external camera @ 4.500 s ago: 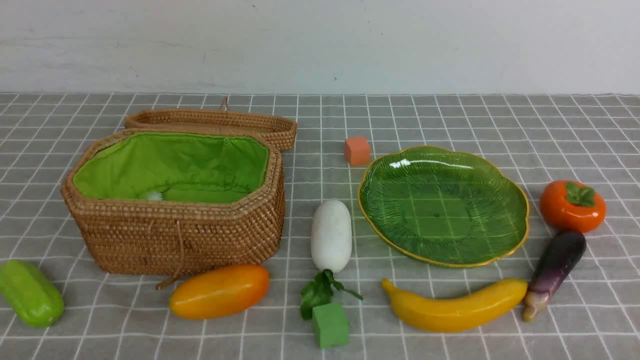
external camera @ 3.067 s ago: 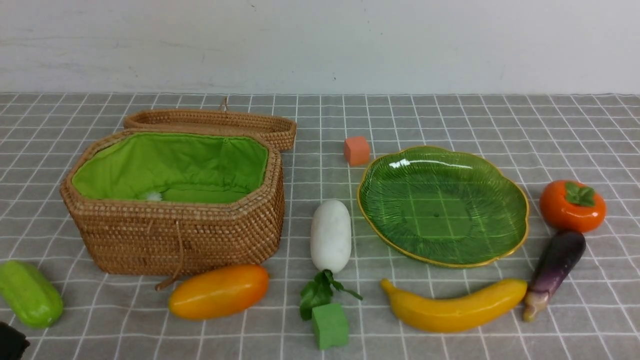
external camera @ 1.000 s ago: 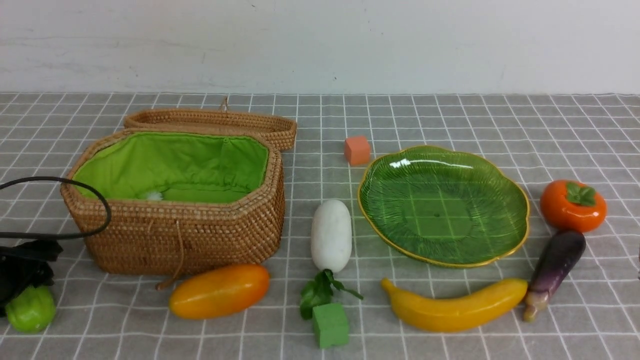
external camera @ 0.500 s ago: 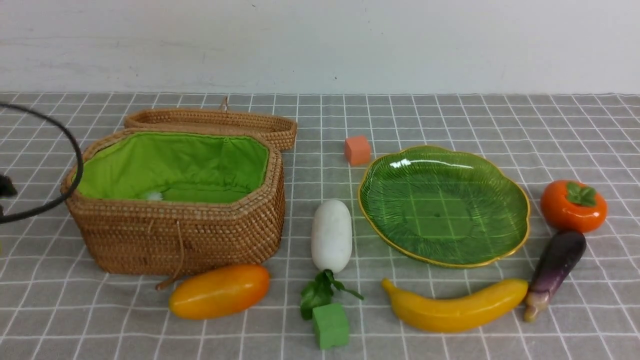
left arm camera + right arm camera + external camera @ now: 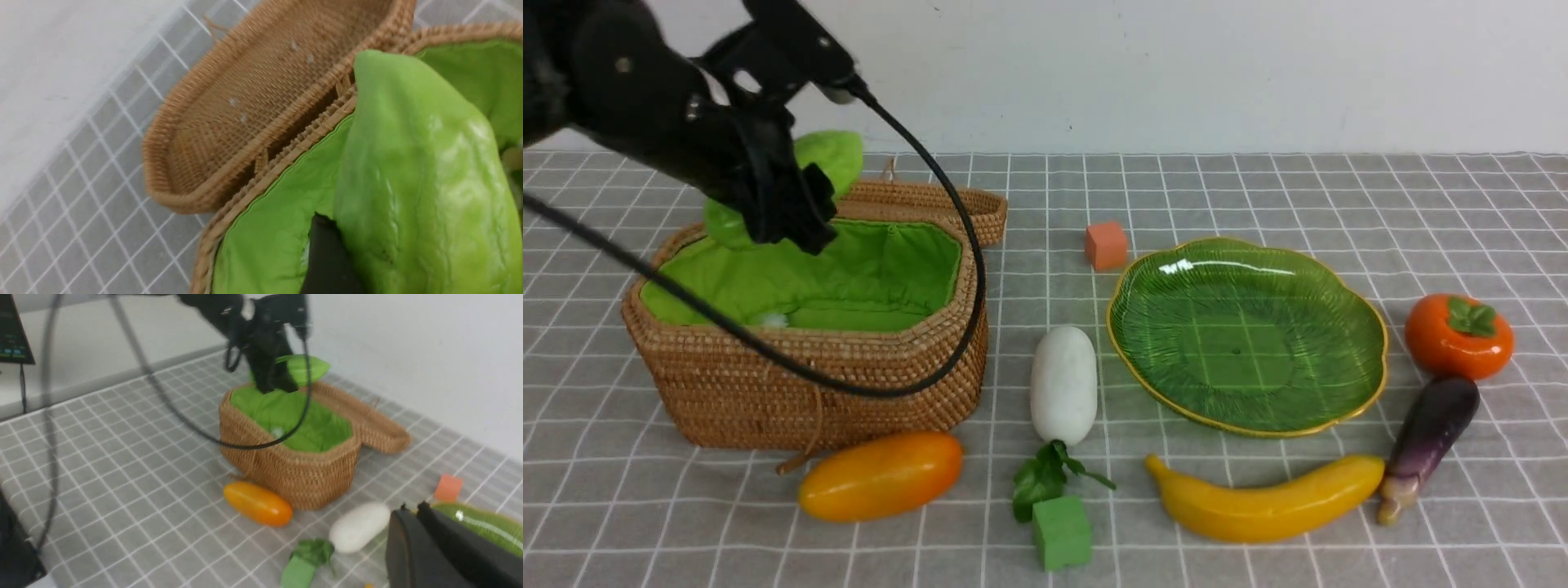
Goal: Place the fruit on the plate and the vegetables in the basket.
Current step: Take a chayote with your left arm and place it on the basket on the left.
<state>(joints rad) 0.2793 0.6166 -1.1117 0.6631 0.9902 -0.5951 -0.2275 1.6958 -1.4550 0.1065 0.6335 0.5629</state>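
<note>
Hovering over basket (image 5: 849, 384) with cucumber (image 5: 837, 159) gripped in left claw (image 5: 792, 224), right claw (image 5: 412, 514) closed. Next: lowering inside, then releasing.

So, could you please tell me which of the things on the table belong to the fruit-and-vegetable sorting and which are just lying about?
Part of the job: cucumber, radish, eggplant, basket, mango, banana, persimmon, plate.
Just lying about: orange cube, green cube.
</note>
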